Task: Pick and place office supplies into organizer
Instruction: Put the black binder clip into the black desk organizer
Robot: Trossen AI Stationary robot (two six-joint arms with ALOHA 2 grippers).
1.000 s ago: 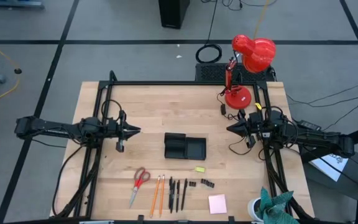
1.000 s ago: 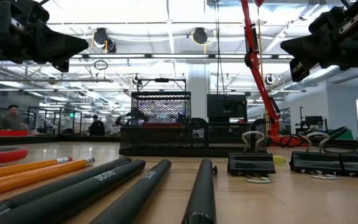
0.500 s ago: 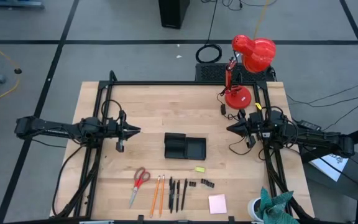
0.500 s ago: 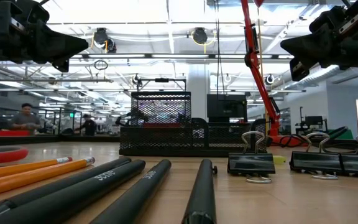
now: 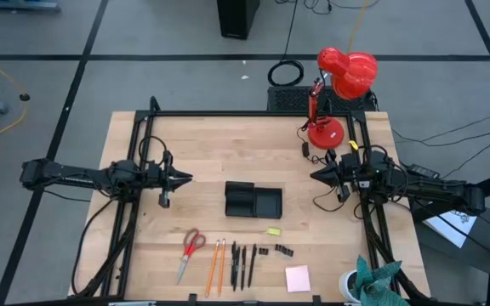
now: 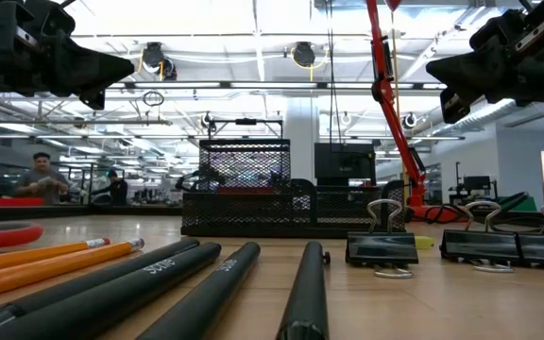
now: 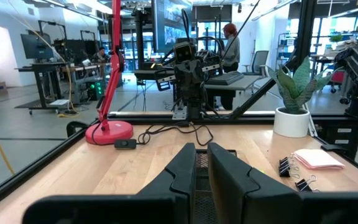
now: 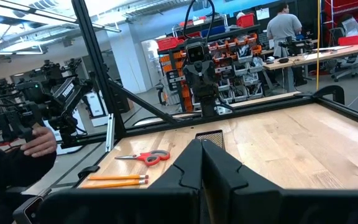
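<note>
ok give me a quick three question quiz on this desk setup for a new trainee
1. True or false: the organizer already holds a pen.
2. Which lies nearest the scissors? A) pencils B) sticky notes C) lamp
3. Fill in: the left gripper and right gripper both hang ____ the table, holding nothing.

Key: 1 false; 2 A; 3 above

red desk lamp [image 5: 339, 93] far right corner | potted plant [image 5: 373, 280] near right corner | wooden surface [image 5: 211, 149]
</note>
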